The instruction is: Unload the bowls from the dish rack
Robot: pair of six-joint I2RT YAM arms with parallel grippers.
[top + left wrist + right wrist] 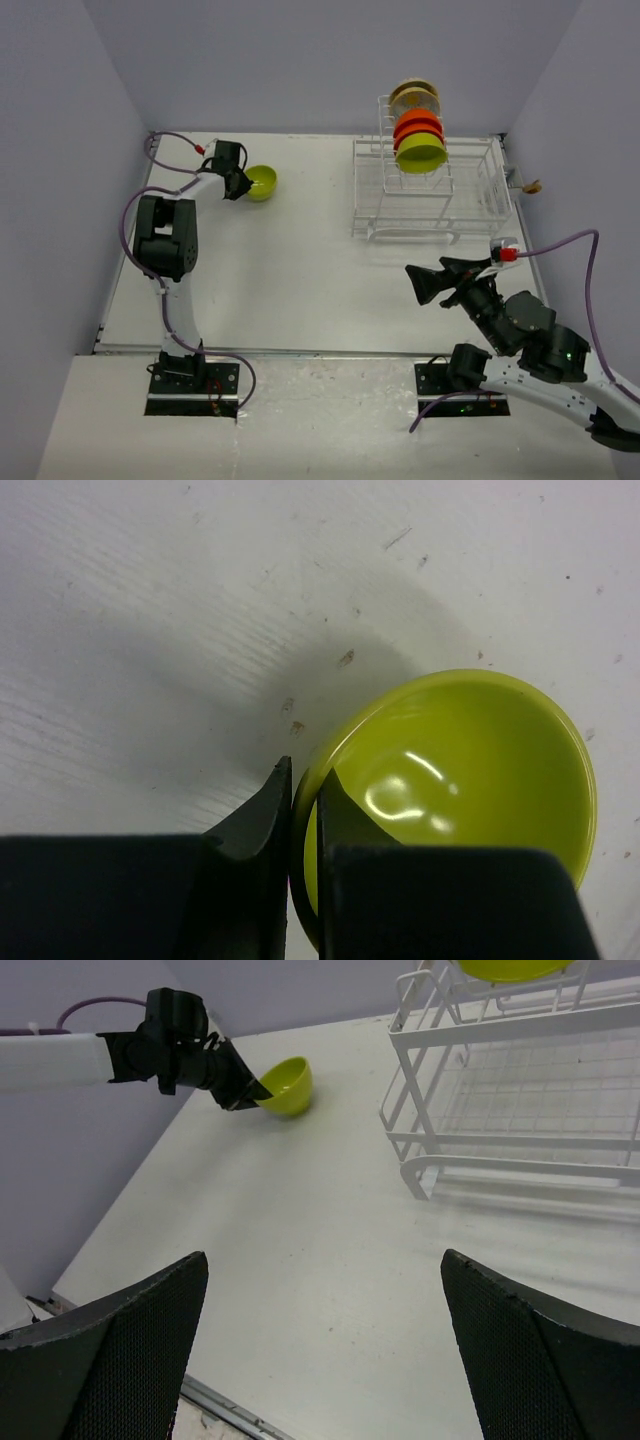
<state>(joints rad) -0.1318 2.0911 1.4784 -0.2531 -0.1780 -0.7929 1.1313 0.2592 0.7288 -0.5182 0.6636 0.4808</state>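
Note:
A lime-green bowl [262,182] sits at the far left of the table. My left gripper [238,186] is shut on its rim, one finger inside and one outside; the left wrist view shows the bowl [470,770] and gripper [302,780] close up, and the right wrist view shows this bowl [285,1085] too. The white wire dish rack [470,205] stands at the far right. In its upright slots stand another lime-green bowl [421,153], an orange-red bowl [417,126] and a cream bowl [413,97]. My right gripper [420,284] is open and empty, near the front right.
Purple walls close in the table on the left, back and right. The rack's low basket section [540,1090] holds nothing visible. A metal strip [300,351] runs along the table's near edge.

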